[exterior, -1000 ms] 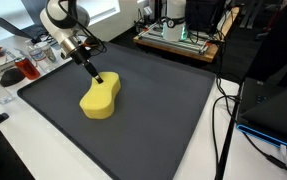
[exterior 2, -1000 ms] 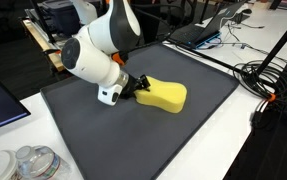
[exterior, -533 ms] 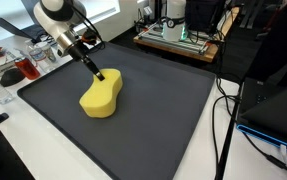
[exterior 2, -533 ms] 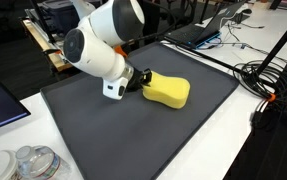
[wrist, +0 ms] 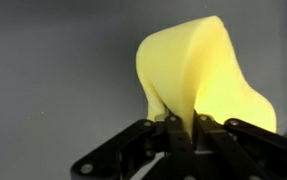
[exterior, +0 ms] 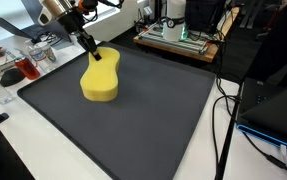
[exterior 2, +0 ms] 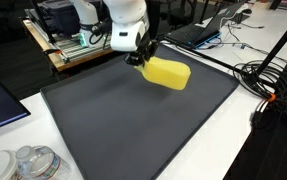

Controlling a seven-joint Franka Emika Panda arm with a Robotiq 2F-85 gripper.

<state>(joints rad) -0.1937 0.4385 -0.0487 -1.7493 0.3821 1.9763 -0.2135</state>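
Dark grey mat (exterior: pixel 158 130) covered most of the table, and messy desks stood behind it. Black wires (exterior 2: pixel 268 85) lay off to one side of the mat. Some clear jars (exterior 2: pixel 28 163) sat by a near corner in an exterior view.

A second before, the yellow sponge (exterior: pixel 101 78) lay flat on the mat. My gripper (exterior: pixel 91 50) was down low at one end of it, with its jaws partly apart. Then the jaws came together. By this moment they were clamped tight on the narrow end of the sponge. The wrist view showed it best. The two black fingers (wrist: pixel 168 128) squeezed the soft foam so hard that it folded in between them, and the rest of the sponge puffed out beyond.

The arm had also gone nearly straight up. In both exterior views the sponge hung from the gripper, tilted, with its fat end lower than the pinched end. It looked to be off the mat, though I could not be sure the low end was fully free.

To me that meant the grab had worked. The sponge came along with the gripper and did not slip out or stay behind. It was held only by a small pinch at one end, so I judged it could swing or wobble. Nothing else on the table looked moved.
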